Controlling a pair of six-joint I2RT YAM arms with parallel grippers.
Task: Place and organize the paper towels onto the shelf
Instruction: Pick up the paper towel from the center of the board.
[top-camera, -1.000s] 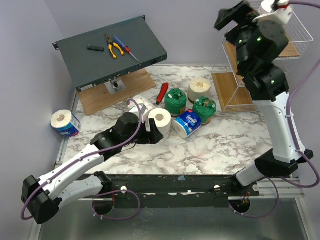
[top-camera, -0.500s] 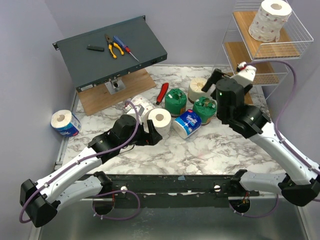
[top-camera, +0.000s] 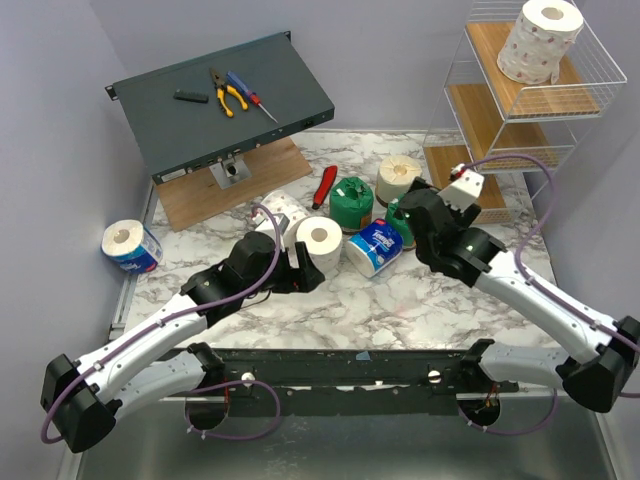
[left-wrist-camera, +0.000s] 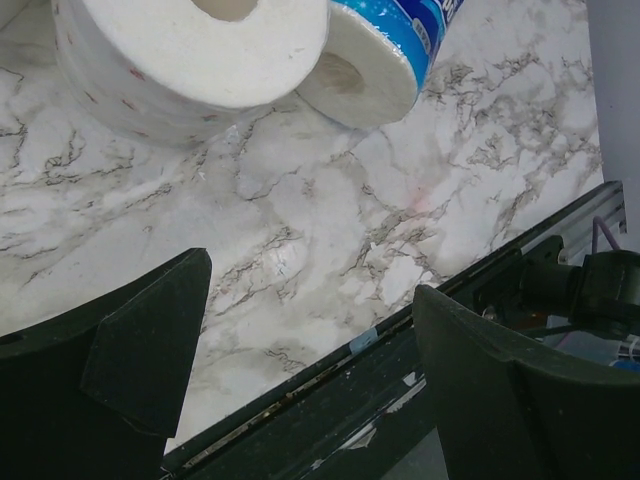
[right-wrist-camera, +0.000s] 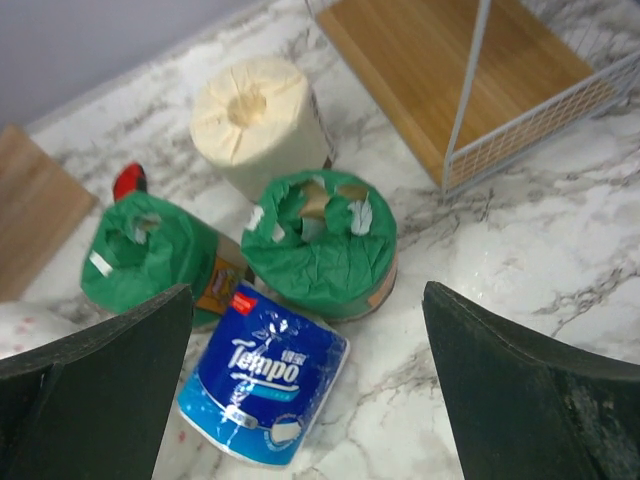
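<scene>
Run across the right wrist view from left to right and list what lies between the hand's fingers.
green-wrapped roll → blue Tempo roll → second green-wrapped roll → shelf. The cream roll is left out: it sits straight above the blue one.

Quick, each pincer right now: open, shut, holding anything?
Left pincer: open, holding nothing.
Right pincer: open, holding nothing.
</scene>
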